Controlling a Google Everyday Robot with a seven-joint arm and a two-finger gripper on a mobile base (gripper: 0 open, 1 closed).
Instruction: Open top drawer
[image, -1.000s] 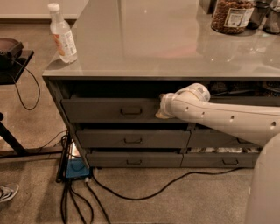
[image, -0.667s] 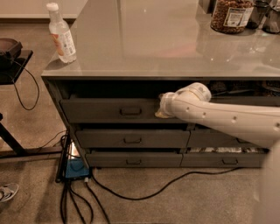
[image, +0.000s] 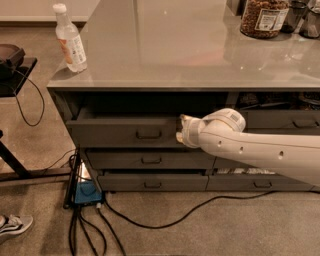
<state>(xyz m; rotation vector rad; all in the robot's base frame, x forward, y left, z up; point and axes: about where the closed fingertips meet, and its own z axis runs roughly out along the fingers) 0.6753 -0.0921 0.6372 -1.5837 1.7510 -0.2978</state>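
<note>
The top drawer (image: 115, 131) is the dark grey, tallest front of the left stack under the grey counter (image: 165, 55). It stands out a little, with a dark gap above its front. Its small bar handle (image: 148, 134) is at the centre. My gripper (image: 183, 131) is at the right end of the drawer front, to the right of the handle, mostly hidden by my white wrist. My white arm (image: 260, 150) reaches in from the right.
Two shallower drawers (image: 150, 160) sit below the top drawer, and another stack (image: 292, 121) is behind my arm. A plastic bottle (image: 70, 39) and a jar (image: 264, 17) stand on the counter. Cables (image: 165, 220), a blue box (image: 86, 192), a black stand (image: 12, 65) and a shoe (image: 15, 225) are at the left.
The top drawer front has come out a little further towards the camera. My gripper and wrist have moved slightly outward with it.
</note>
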